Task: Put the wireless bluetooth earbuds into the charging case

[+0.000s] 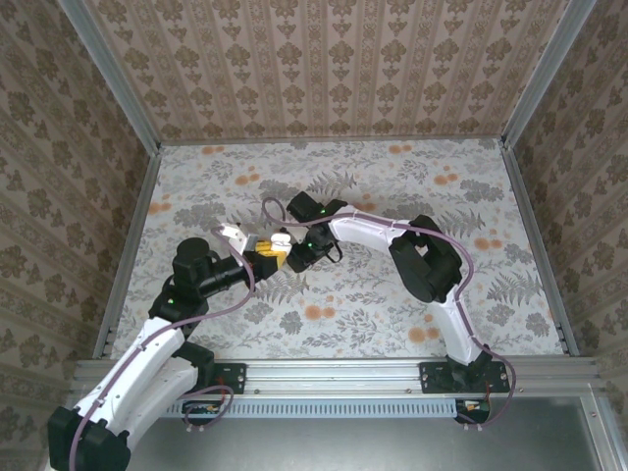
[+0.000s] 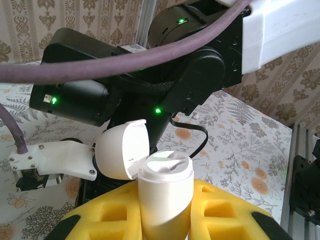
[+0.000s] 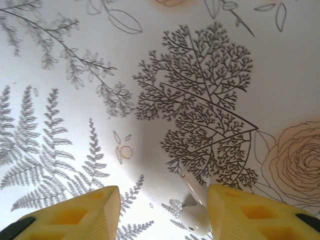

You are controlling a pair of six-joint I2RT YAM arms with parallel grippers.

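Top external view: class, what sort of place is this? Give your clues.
Probably a purpose-built robot test cell: a left arm and right arm bolted to an aluminium rail, wallpapered walls boxing in a floral table.

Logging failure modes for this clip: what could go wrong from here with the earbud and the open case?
The small white stemmed earbud lies off-centre between the open yellow foam fingers of the right gripper, nearly against one; closing could flick it away or pinch it askew.
The white round charging case, held in the left gripper, has its hinged lid open close to the right arm's black body; a bump could shut it.
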